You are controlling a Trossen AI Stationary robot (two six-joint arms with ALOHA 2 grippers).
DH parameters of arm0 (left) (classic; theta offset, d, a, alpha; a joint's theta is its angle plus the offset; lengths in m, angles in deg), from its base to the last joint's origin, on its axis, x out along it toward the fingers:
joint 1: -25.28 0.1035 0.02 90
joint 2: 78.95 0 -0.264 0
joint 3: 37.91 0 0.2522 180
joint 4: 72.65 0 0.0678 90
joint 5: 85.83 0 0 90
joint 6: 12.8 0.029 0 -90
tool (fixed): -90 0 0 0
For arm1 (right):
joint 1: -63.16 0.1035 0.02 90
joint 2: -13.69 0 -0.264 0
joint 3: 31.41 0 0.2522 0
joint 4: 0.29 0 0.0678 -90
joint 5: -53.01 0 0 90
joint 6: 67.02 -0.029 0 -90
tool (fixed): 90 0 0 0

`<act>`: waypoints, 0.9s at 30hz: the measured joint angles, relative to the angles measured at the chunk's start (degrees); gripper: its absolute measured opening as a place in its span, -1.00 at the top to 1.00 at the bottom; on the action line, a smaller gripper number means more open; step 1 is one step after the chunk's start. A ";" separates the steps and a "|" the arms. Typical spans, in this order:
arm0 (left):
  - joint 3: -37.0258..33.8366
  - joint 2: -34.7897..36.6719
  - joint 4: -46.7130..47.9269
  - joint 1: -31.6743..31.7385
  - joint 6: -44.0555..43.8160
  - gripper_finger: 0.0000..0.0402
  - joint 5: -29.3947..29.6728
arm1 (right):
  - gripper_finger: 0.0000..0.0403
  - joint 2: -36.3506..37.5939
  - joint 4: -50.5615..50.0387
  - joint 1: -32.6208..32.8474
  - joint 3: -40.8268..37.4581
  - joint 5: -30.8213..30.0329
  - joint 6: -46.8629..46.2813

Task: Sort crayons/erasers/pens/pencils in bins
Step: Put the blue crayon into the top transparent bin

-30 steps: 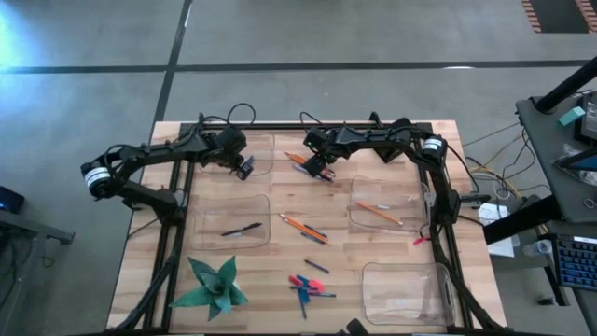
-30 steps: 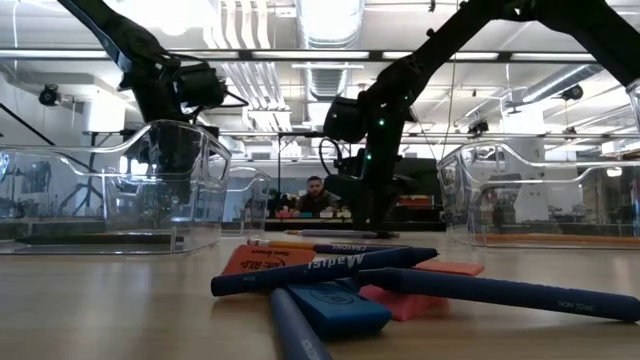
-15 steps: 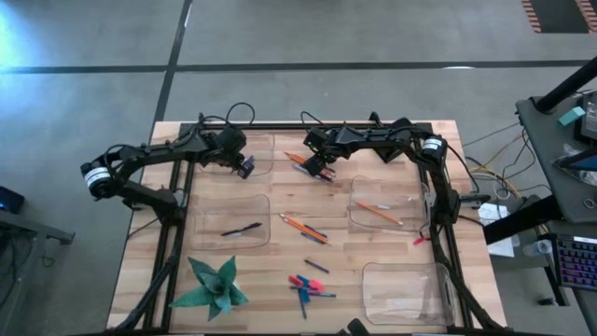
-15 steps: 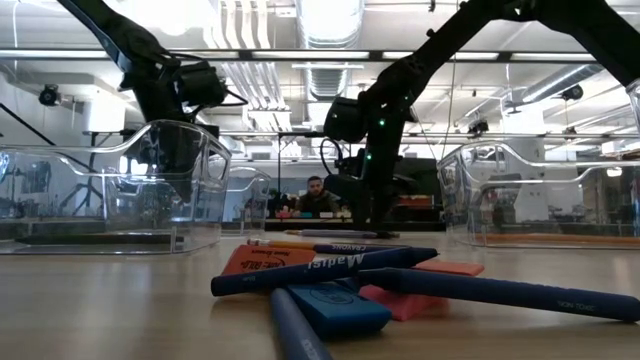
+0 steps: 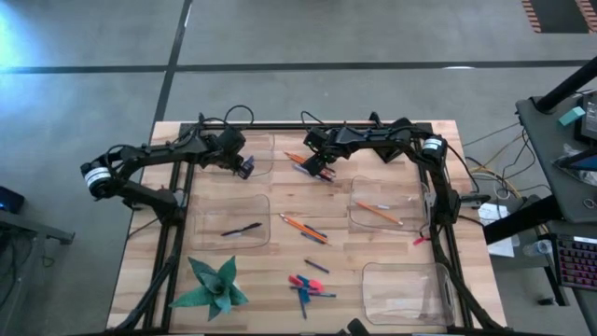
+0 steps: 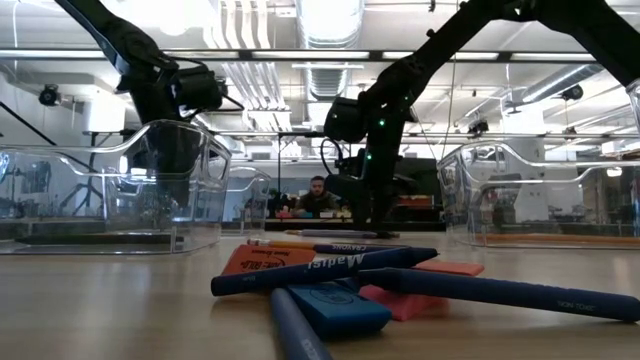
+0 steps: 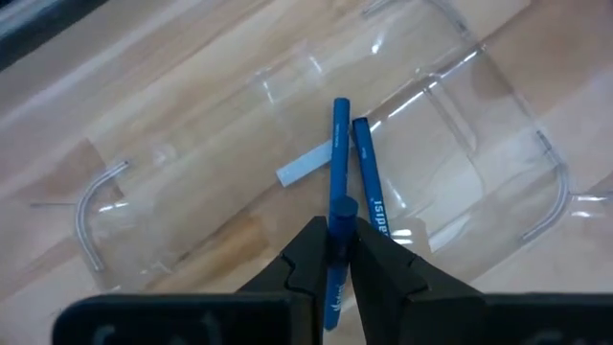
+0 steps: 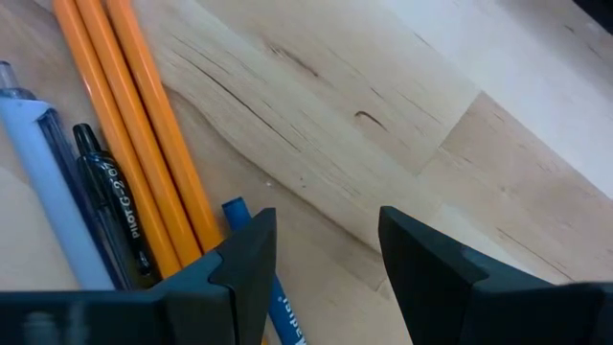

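The left gripper (image 7: 333, 251) is pinching a blue stick (image 7: 337, 182) between closed fingers above the far-left bin (image 7: 498, 144), where another blue stick (image 7: 369, 182) is lying. The right gripper (image 8: 321, 254), fingers apart, is hovering beside orange pencils (image 8: 124, 125) on the table (image 8: 383, 115).

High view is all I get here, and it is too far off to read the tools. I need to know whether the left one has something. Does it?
Observer: Yes. The left tool is shut on a blue crayon, above the far-left bin.
Operator: Is that bin empty?
Observer: No. A second blue crayon already lies in it.
Operator: And the right tool?
Observer: The right tool is open and holds nothing; it hangs over bare wood beside three orange pencils.
Operator: Anything else by them?
Observer: A black pen and a pale blue pen lie alongside.
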 joint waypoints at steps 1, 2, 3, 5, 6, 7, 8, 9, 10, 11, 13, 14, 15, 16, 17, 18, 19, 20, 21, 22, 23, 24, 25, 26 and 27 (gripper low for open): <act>0.00 0.00 0.00 0.00 -0.75 0.88 0.00 | 0.13 0.00 0.00 0.00 0.00 0.00 0.00; 0.00 0.00 -0.02 0.00 -1.15 0.88 0.02 | 0.13 0.00 0.00 0.00 0.00 0.00 0.00; 0.00 -0.18 -0.04 0.00 -1.40 0.88 0.04 | 0.13 0.00 0.00 0.00 0.00 0.00 0.02; 0.00 -0.97 -0.31 0.00 -2.55 0.88 0.09 | 0.13 0.00 0.00 0.00 0.00 0.00 0.10; 0.00 -1.53 -0.33 0.00 -2.77 0.88 0.04 | 0.13 0.00 0.00 0.00 0.00 0.00 0.17; 0.01 -2.26 -0.24 0.00 -3.10 0.88 -0.01 | 0.13 0.00 0.00 0.00 0.00 0.00 0.20; 0.10 -3.07 -0.20 0.00 -3.71 0.88 -0.07 | 0.13 0.00 0.00 0.00 0.00 0.02 0.25; 0.21 -3.94 -0.21 0.00 -3.85 0.88 -0.11 | 0.13 0.00 0.00 0.00 0.00 0.01 0.34; 0.31 -4.81 -0.26 0.00 -3.85 0.88 -0.13 | 0.13 0.00 0.00 0.00 0.00 0.00 0.39; 0.40 -5.62 -0.20 0.00 -3.87 0.88 -0.15 | 0.13 0.00 0.00 0.00 0.00 0.02 0.39; 0.86 -7.16 -0.30 0.00 -3.89 0.89 -0.20 | 0.13 0.00 -0.02 0.00 0.00 0.02 0.42; 1.09 -7.75 -0.32 0.01 -3.88 0.88 -0.34 | 0.13 0.00 -0.02 0.00 0.00 0.02 0.42; 1.40 -8.21 -0.21 0.00 -3.90 0.88 -0.54 | 0.13 0.00 -0.03 0.00 -0.01 0.02 0.42; 1.71 -8.62 -0.20 0.00 -3.90 0.87 -0.66 | 0.13 0.00 -0.03 0.00 -0.02 0.02 0.42; 1.95 -8.88 -0.31 0.00 -3.90 0.86 -0.85 | 0.13 0.00 -0.04 0.00 -0.02 0.02 0.42; 2.05 -8.95 -0.39 0.00 -3.96 0.83 -0.84 | 0.13 0.00 -0.04 0.00 -0.02 0.02 0.42; 2.10 -8.94 -0.45 0.00 -3.96 0.81 -0.77 | 0.13 0.00 -0.04 0.00 -0.02 0.02 0.44; 2.12 -8.91 -0.76 0.00 -3.98 0.78 -0.67 | 0.13 0.00 -0.04 0.00 -0.02 0.02 0.44; 2.12 -8.74 -1.15 0.00 -3.98 0.74 -0.46 | 0.13 0.00 -0.04 0.00 -0.02 0.04 0.44; 2.12 -8.49 -1.39 0.00 -3.98 0.70 -0.31 | 0.13 0.00 -0.04 0.00 -0.02 0.02 0.46; 2.12 -8.21 -1.58 0.00 -3.89 0.66 -0.06 | 0.13 0.00 -0.04 0.00 -0.02 0.04 0.58; 2.12 -8.00 -1.66 0.00 -3.83 0.62 0.02 | 0.13 0.00 -0.04 0.00 -0.02 0.04 0.69; 2.12 -7.90 -1.63 0.00 -3.83 0.58 0.02 | 0.13 0.00 -0.05 0.00 -0.02 0.15 1.00; 2.12 -7.82 -1.59 0.00 -3.83 0.54 0.02 | 0.13 0.00 -0.08 0.00 -0.02 0.45 1.20; 2.12 -7.68 -1.57 0.00 -3.83 0.51 0.02 | 0.13 0.13 -0.27 0.00 -0.02 1.03 1.50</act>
